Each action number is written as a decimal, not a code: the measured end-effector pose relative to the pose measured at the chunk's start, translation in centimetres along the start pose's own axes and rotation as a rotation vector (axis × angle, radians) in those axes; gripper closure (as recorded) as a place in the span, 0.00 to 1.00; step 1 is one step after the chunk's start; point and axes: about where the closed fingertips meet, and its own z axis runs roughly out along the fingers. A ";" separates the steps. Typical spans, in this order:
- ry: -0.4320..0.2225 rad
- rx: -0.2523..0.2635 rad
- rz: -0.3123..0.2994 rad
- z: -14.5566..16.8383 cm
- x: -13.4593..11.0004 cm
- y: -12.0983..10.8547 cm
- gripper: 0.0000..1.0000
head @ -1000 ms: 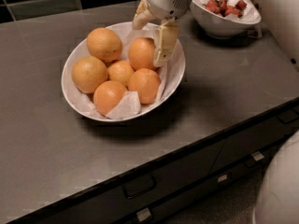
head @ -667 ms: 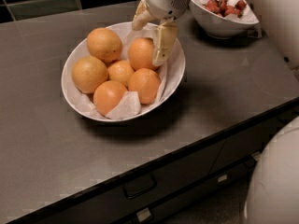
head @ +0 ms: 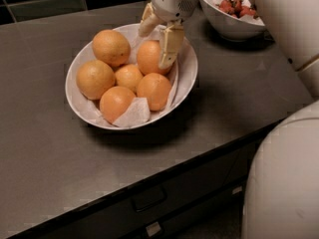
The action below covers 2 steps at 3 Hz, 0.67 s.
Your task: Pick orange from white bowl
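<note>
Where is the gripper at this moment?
In the camera view, the gripper is over the back right of the white bowl, its open fingers straddling the orange.

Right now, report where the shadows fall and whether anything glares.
Camera view: the white bowl throws a dark shadow forward and right onto the counter; the gripper, open astride the orange at the bowl's far side, is evenly lit; no hard glare, only a dull sheen on the counter.

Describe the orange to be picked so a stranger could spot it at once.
On the dark counter sits the wide white bowl. Among its six fruits, the orange is at the back right, nearest the berry bowl, and the only one beneath the gripper.
</note>
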 end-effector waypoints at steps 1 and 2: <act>-0.008 -0.013 0.001 0.7 0.2 -0.1 0.33; -0.012 -0.024 0.007 1.1 0.5 0.1 0.35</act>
